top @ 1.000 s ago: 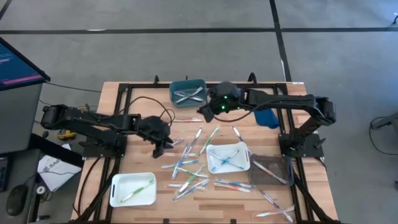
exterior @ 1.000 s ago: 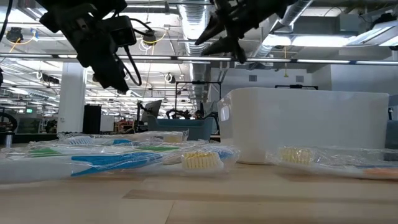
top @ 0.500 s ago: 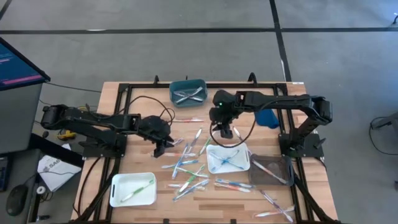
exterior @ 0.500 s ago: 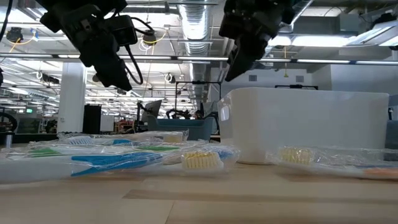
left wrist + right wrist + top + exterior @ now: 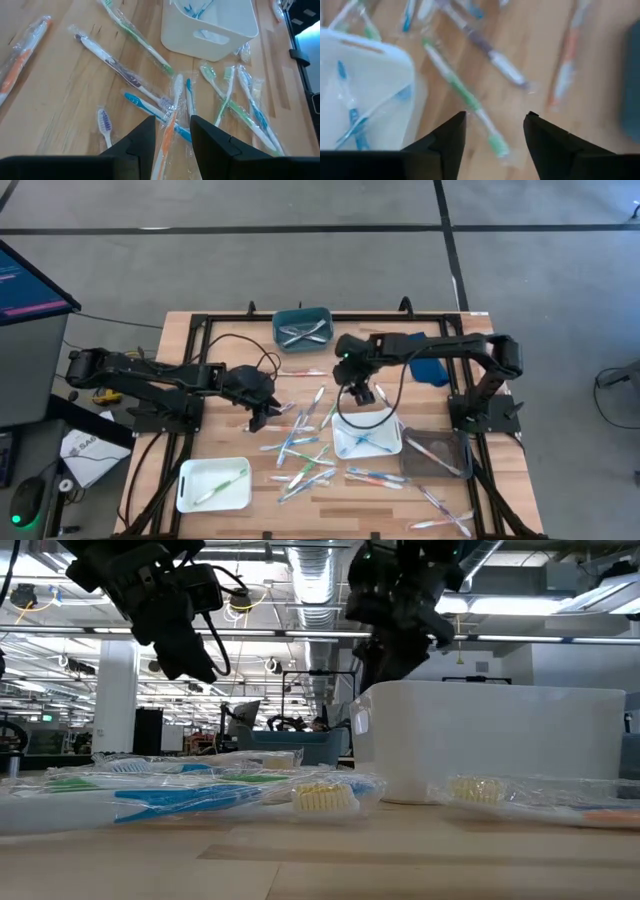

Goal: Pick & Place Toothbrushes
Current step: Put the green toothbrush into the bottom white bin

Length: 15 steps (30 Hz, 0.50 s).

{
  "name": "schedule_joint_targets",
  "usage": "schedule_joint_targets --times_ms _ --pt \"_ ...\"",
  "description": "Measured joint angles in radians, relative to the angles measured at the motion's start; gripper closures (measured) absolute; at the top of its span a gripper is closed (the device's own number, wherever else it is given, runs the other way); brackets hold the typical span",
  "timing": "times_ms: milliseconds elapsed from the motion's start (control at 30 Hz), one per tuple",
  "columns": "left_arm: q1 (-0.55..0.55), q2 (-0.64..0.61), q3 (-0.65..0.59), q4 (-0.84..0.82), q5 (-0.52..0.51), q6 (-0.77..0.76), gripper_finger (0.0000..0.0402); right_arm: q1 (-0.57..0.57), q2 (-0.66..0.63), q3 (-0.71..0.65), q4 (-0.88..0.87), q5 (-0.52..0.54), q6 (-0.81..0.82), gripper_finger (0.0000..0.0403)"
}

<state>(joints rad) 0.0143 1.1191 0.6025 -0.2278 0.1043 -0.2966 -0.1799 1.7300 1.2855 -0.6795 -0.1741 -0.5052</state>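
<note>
The table (image 5: 230, 330) is pale wooden planks. The toothbrushes (image 5: 300, 450), thin plastic sticks in crinkled clear wrappers, lie scattered at the frame centre; some are inside a white tray (image 5: 367, 434). The right gripper (image 5: 361, 393) hangs above a green one (image 5: 465, 95), fingers apart, empty. The left gripper (image 5: 262, 417) hangs empty above an orange-handled toothbrush (image 5: 169, 131).

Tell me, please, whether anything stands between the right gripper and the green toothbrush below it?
Nothing visible does. The right gripper hangs open above the green toothbrush, which lies bare on the wood beside the white tray, with clear space between the fingers and it.
</note>
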Motion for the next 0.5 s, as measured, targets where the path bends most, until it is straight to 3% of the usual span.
schedule_joint_targets --times_ms 500 --pt "-0.003 0.0 0.0 0.009 0.0 -0.057 0.0285 0.031 0.187 0.065 -0.035 0.069 -0.111 0.0215"
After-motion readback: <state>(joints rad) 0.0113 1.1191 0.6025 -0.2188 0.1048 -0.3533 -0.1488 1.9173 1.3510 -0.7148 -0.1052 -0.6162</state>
